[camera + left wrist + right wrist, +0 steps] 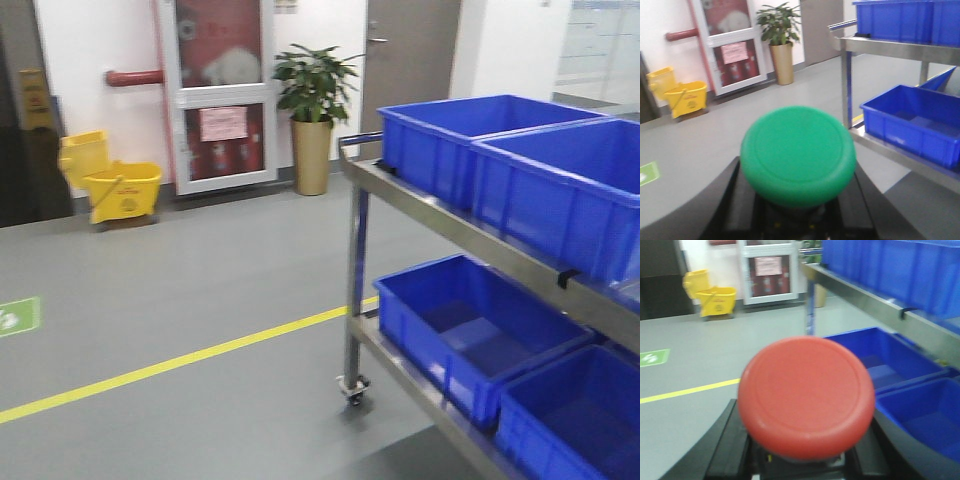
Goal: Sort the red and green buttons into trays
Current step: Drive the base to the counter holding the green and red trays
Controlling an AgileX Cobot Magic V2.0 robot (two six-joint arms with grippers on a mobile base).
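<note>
- Green button (798, 155) sat clamped in left end effector (797, 217), cap facing camera.
- Red button (806, 396) likewise gripped by right end effector (801, 462).
- No trays in view; nearer arm untellable.

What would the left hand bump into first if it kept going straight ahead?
Probably nothing soon: the left hand, holding the green button, points over bare floor. The cart stands off to the right. Distance is hard to judge.
</note>
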